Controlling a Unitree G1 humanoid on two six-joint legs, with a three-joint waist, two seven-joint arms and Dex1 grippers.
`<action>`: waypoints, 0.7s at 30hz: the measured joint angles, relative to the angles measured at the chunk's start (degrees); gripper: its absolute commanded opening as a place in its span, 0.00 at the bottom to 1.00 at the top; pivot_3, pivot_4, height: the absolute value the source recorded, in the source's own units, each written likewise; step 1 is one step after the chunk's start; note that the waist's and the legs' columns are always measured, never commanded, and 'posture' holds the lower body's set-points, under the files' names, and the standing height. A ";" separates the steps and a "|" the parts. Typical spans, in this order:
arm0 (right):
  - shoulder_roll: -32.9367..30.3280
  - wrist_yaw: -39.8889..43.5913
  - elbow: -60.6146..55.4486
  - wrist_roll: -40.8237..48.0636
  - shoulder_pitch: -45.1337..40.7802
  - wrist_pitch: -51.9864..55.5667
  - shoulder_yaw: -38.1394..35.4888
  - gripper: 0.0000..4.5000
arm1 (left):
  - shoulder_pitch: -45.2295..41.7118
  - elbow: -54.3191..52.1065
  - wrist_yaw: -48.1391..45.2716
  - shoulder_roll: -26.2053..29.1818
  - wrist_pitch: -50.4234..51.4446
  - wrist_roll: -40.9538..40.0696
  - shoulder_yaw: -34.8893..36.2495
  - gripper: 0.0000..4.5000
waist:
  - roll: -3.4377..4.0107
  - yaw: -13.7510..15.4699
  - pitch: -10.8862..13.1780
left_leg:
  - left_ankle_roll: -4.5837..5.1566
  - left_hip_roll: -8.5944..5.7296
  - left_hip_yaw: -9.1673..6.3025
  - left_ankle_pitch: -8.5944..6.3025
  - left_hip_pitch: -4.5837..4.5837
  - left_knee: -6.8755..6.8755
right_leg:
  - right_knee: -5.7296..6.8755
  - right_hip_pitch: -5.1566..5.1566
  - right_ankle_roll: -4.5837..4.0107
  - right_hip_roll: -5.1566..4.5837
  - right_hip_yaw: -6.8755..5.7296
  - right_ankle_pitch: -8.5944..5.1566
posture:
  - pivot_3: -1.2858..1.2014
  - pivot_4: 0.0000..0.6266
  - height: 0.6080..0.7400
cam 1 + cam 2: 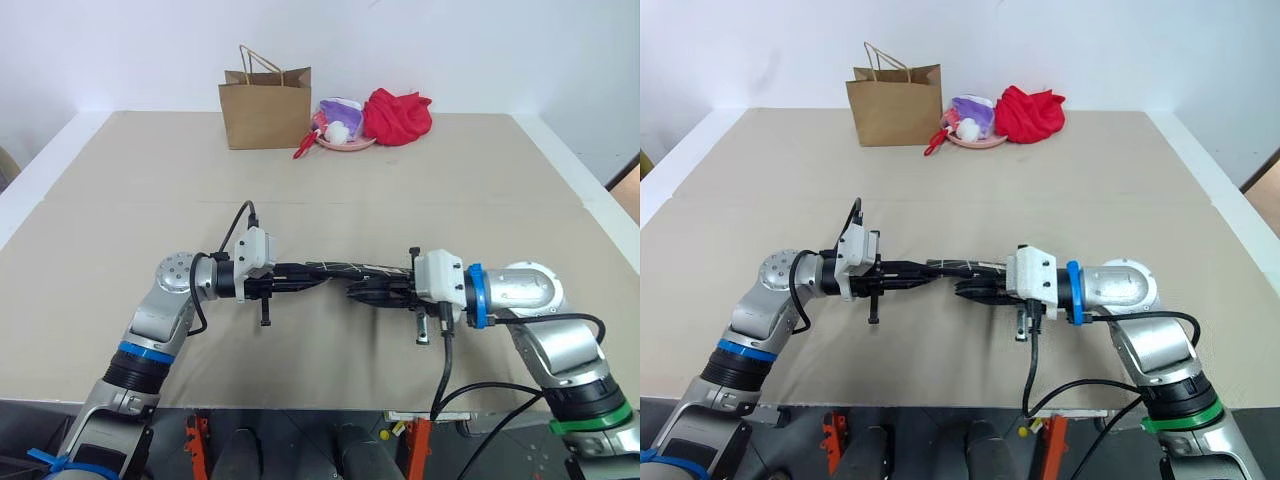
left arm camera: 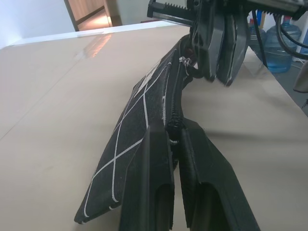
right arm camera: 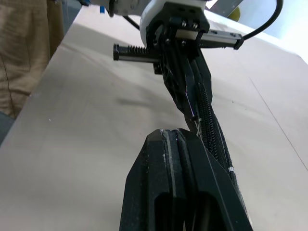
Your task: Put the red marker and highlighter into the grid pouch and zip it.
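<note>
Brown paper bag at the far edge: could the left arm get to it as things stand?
Probably not. The left gripper is shut on the grid pouch, with the right gripper shut beside it; the brown paper bag stands far across the table.

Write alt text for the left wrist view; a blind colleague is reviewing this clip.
The left tool is shut on the zipper edge of the grid pouch, held above a tan table. The right tool is shut beside the pouch's far end.

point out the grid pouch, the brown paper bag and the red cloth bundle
grid pouch (image 2: 139, 108), left wrist view, on its gridded side panel
brown paper bag (image 1: 265, 115), left eye view, on its front face
red cloth bundle (image 1: 398, 117), left eye view, on its middle
</note>
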 measured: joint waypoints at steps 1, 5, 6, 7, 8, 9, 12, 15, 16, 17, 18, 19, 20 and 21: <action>-0.79 0.44 0.00 0.84 0.27 0.40 -1.19 0.02 | 0.00 0.00 -0.01 0.10 0.00 0.00 0.00 0.00 | 0.00 0.01 0.00 | 0.00 0.00 0.00 0.00 0.00 0.00 | 0.00 0.00 0.00 0.00 0.00 0.00 | 0.52 0.24 1.00; -3.66 0.83 -0.01 3.67 1.46 1.26 -6.51 0.02 | 0.00 0.01 -0.10 0.38 0.00 0.00 0.00 0.00 | 0.00 0.00 0.00 | 0.00 0.00 0.00 0.00 0.02 0.00 | 0.00 0.00 0.00 0.01 0.00 0.00 | 0.52 0.24 1.00; -4.06 0.93 0.00 3.94 1.87 1.43 -7.19 0.02 | 0.00 0.02 -0.11 0.45 0.00 0.00 0.00 0.00 | 0.00 0.00 0.00 | 0.00 0.00 0.00 0.00 0.02 0.00 | 0.00 0.01 0.00 0.00 0.00 0.00 | 0.52 0.24 1.00; -4.80 1.28 0.12 4.43 2.63 1.54 -8.04 0.02 | 0.01 0.02 -0.17 0.54 0.00 0.00 0.00 0.00 | 0.00 0.00 0.00 | 0.00 0.00 0.00 0.00 0.01 0.00 | 0.00 0.00 0.00 0.00 0.00 0.00 | 0.52 0.24 1.00; -5.45 1.72 0.25 4.47 3.25 1.54 -8.71 0.02 | 0.00 0.03 -0.21 0.66 -0.01 0.00 0.01 0.00 | 0.00 0.00 0.00 | 0.00 0.00 0.00 0.00 0.01 0.00 | 0.00 0.00 0.00 0.00 0.00 -0.01 | 0.52 0.24 1.00; -6.42 2.17 0.81 4.49 4.34 1.42 -10.10 0.02 | 0.00 0.05 -0.26 0.78 -0.01 0.00 0.01 0.00 | 0.00 -0.01 0.00 | 0.00 0.00 0.00 0.00 0.01 0.00 | 0.00 0.01 0.00 0.00 0.00 -0.01 | 0.52 0.24 1.00; -6.93 2.71 1.66 4.46 4.89 0.83 -10.89 0.02 | 0.00 0.05 -0.34 0.81 -0.03 0.00 0.01 0.00 | 0.00 -0.07 0.00 | 0.00 0.00 0.00 0.00 0.03 0.00 | 0.01 0.01 0.00 0.01 0.00 0.00 | 0.52 0.24 1.00; -7.93 3.55 3.35 4.26 6.24 -0.60 -12.26 0.02 | -0.02 0.04 -0.41 0.76 -0.09 0.00 -0.04 0.00 | 0.00 -0.02 0.00 | 0.00 0.00 0.00 0.00 0.02 0.01 | 0.01 0.02 0.00 0.00 0.00 0.00 | 0.52 0.24 1.00; -8.71 3.81 4.36 4.12 7.19 -1.14 -13.05 0.02 | -0.02 0.08 -0.45 0.79 -0.12 0.01 -0.04 0.00 | -0.01 0.00 0.00 | 0.00 0.00 0.00 0.00 0.02 0.01 | 0.00 0.03 0.00 0.00 0.00 -0.01 | 0.52 0.24 1.00; -9.79 4.32 6.51 3.43 8.37 -2.03 -14.34 0.02 | -0.01 0.15 -0.47 0.92 -0.18 0.05 -0.02 0.00 | -0.01 0.13 0.01 | 0.00 -0.01 0.00 0.00 0.01 0.01 | 0.00 0.03 0.01 -0.01 0.00 -0.01 | 0.52 0.24 1.00; -10.33 4.50 7.79 3.04 8.93 -2.67 -14.99 0.02 | -0.01 0.27 -0.48 1.04 -0.26 0.07 -0.01 0.00 | -0.01 0.20 0.00 | 0.00 -0.02 0.00 0.00 0.01 0.02 | 0.00 0.04 0.02 -0.02 0.00 -0.02 | 0.52 0.24 1.00; -10.66 4.70 9.11 2.74 9.46 -3.63 -15.99 0.02 | -0.02 0.53 -0.46 1.13 -0.51 0.11 0.00 0.00 | -0.01 0.18 0.00 | 0.00 -0.02 0.00 0.00 0.03 0.01 | 0.00 0.03 0.02 -0.01 0.00 -0.02 | 0.52 0.24 1.00; -10.68 4.73 9.48 2.59 9.52 -3.87 -16.34 0.02 | -0.01 0.61 -0.46 1.13 -0.68 0.15 0.00 0.00 | -0.01 0.17 0.01 | 0.00 -0.02 0.00 0.00 0.03 0.01 | 0.00 0.03 0.02 -0.01 0.00 -0.02 | 0.52 0.24 1.00; -10.85 4.87 9.98 2.56 9.76 -4.53 -16.74 0.02 | -0.03 0.65 -0.44 1.13 -0.96 0.31 -0.02 0.00 | 0.00 0.14 0.00 | 0.00 -0.01 0.00 0.00 0.04 0.00 | 0.00 0.03 0.01 0.00 0.00 -0.02 | 0.52 0.24 1.00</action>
